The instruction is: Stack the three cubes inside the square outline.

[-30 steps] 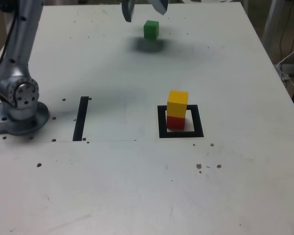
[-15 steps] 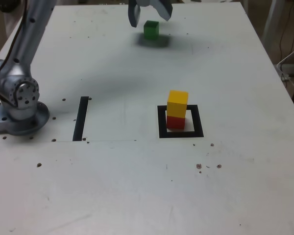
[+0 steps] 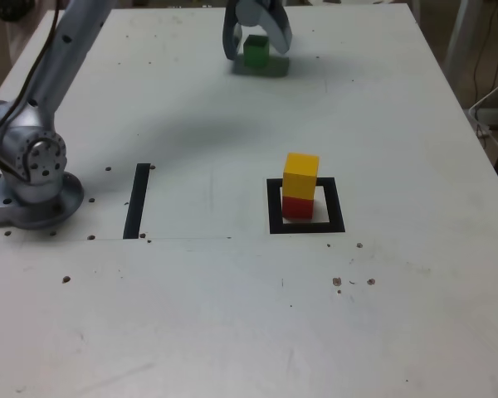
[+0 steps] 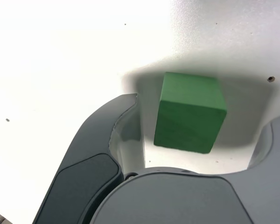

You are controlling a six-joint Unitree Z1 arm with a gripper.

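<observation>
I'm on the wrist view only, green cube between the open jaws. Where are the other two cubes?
Observer: The yellow cube sits on top of the red cube, inside the black square outline.
Operator: And the arm's base, which side of that stack?
Observer: The base is toward the exterior view's left, past the straight black strip.
Operator: Is the green cube nearer the square or the table's far edge?
Observer: Nearer the far edge of the table, as the exterior view shows it.
</observation>
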